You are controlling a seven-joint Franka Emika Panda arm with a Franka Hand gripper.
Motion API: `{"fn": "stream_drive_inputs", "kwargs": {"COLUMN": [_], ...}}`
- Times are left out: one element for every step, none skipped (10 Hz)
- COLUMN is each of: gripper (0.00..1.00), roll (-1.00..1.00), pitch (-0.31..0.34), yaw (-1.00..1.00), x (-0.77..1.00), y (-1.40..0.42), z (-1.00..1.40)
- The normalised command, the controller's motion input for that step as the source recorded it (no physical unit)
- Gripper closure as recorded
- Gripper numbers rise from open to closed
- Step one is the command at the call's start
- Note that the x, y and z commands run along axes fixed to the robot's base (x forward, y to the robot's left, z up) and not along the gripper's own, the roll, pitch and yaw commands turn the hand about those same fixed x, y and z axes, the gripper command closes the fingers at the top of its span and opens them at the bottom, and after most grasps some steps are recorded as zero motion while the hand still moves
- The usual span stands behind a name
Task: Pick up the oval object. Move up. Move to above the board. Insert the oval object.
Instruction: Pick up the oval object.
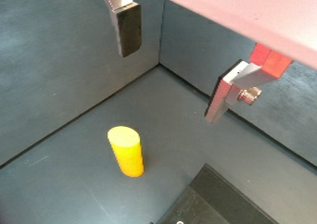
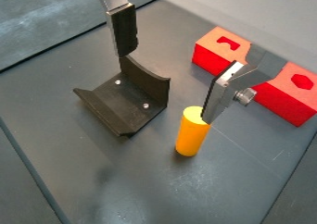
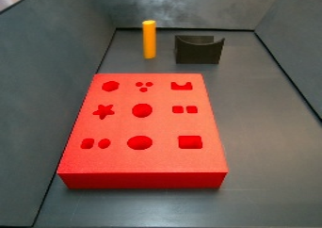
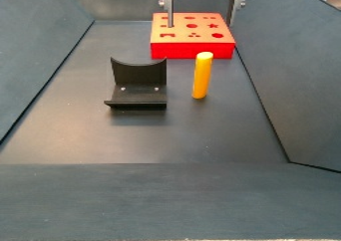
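The gripper (image 2: 170, 63) hangs above the upright oval object (image 2: 191, 132), jaws spread wide and empty, beside the fixture (image 2: 125, 100); only the side views show the whole board (image 3: 143, 128).

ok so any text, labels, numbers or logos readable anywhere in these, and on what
None: no view shows a word, number, brand or label.
The board bears only shaped cut-outs (star, circles, squares, ovals), not characters.
The oval object, standing upright, is plain and unmarked.
The fixture shows only small pale screw heads.
The gripper, open above the floor near the oval object, carries no marking on its fingers.
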Motion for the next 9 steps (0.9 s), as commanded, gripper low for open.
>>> {"fn": "stream_drive_inputs", "kwargs": {"gripper": [0.00, 0.00, 0.00, 0.00, 0.00, 0.00, 0.00, 0.00, 0.00], "roll": [-0.17, -0.06, -0.01, -0.02, -0.02, -0.04, -0.04, -0.04, -0.04], "pitch": [0.017, -0.007, -0.044, -0.026, -0.030, -0.077, -0.083, -0.084, -0.084], "yaw": [0.00, -0.01, -0.97, -1.00, -1.00, -1.00, -1.00, -1.00, -1.00], "x": [0.20, 0.12, 0.00, 0.00, 0.00, 0.00, 0.00, 0.00, 0.00], "y": [0.00, -0.02, -0.19, -0.02, -0.01, 0.00, 0.00, 0.00, 0.00], "z": [-0.29, -0.23, -0.28, -0.32, -0.31, -0.33, -0.33, -0.33, -0.32]}}
